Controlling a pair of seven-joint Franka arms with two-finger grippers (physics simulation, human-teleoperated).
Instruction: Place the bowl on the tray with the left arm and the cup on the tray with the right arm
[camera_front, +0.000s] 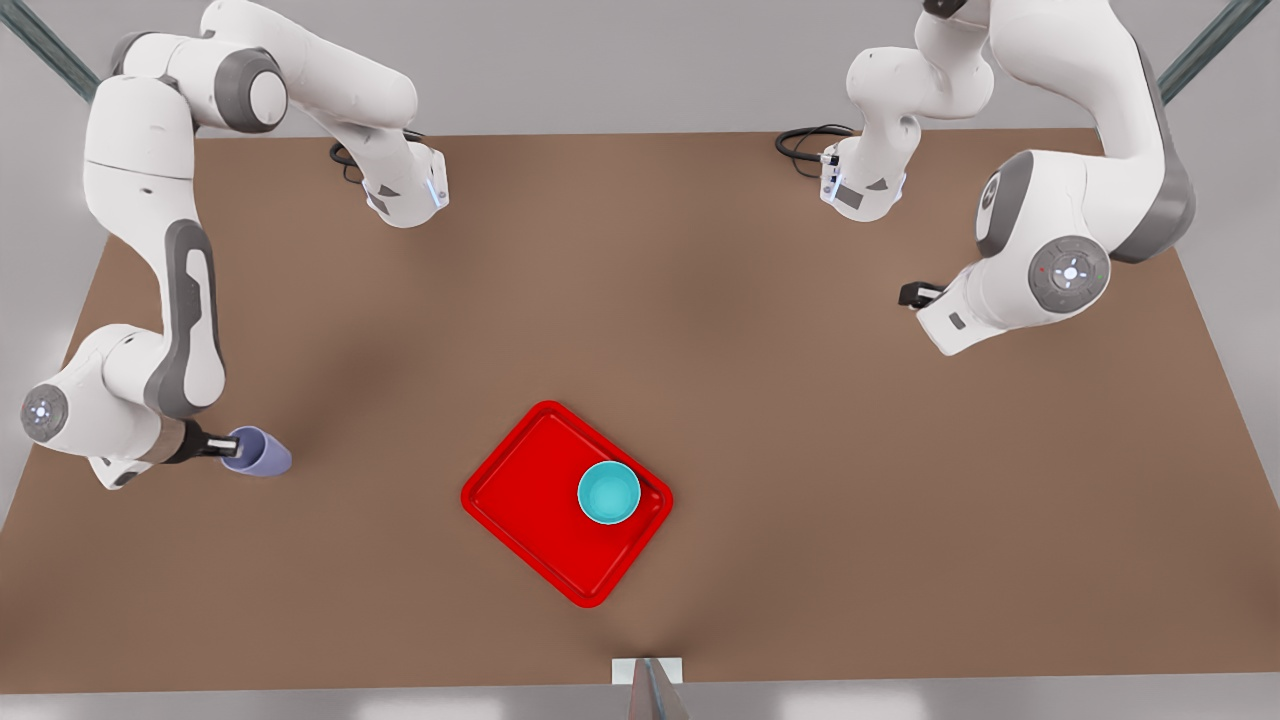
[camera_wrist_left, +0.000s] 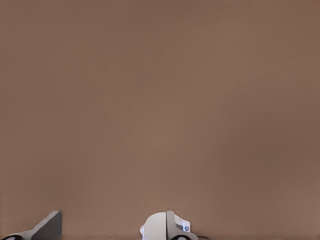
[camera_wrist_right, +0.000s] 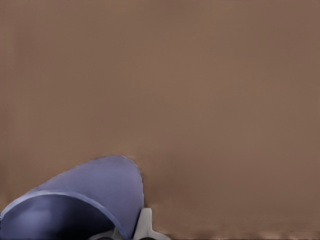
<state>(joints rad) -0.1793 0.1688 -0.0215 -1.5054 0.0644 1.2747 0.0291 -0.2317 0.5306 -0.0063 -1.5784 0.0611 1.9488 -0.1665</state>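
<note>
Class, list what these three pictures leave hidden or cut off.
1. Right gripper at the pale lavender cup: in the front view the cup covers the fingertips, so the grip is unclear.
2. Left gripper: the white arm hides most of it in the front view.
3. Cup: the right wrist view's edge cuts off its rim.

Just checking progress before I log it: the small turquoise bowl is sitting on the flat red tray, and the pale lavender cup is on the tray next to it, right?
Not quite. The small turquoise bowl does sit on the flat red tray, but the pale lavender cup is off the tray, at the right gripper near the front view's left. The front view shows this. The left gripper waits apart.
</note>
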